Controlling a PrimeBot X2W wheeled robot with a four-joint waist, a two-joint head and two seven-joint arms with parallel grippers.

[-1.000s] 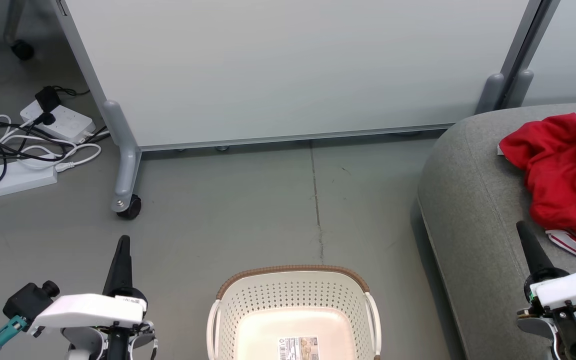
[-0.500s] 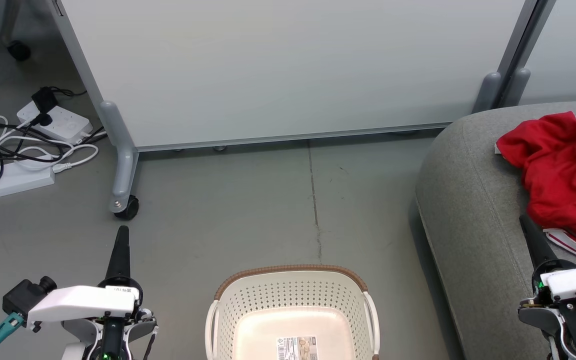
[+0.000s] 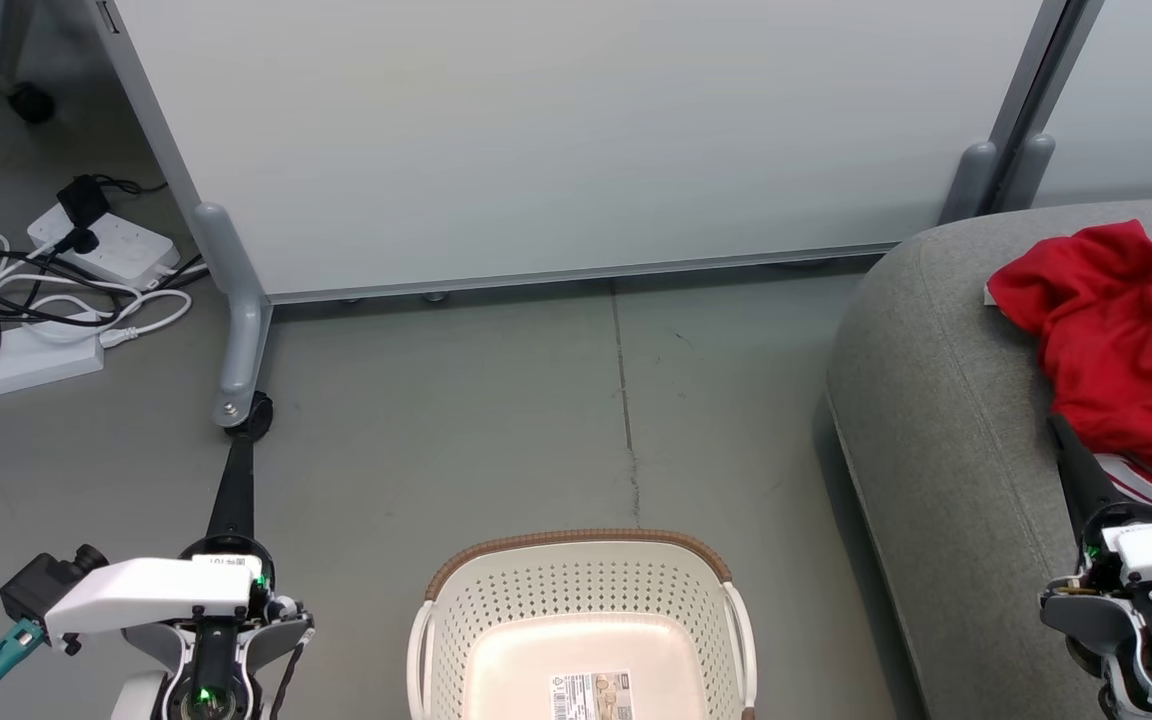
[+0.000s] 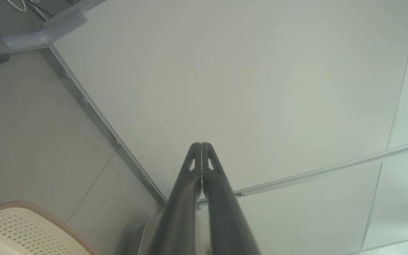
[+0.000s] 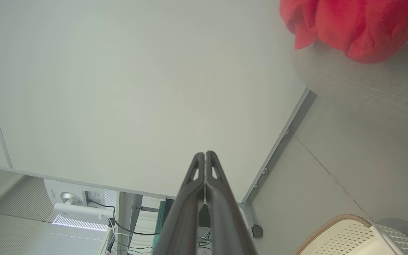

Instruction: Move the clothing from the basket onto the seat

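Now, with the red clothing heaped on the grey seat and the basket bare inside, the job looks done, so the left gripper and right gripper, both pinched shut and empty, should park clear without snagging the fabric.

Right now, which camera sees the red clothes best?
The head view: the clothing lies heaped on the seat, sharp, though cut at the edge. The right wrist view catches a blurry corner of it. The left wrist view faces the white panel and the basket.
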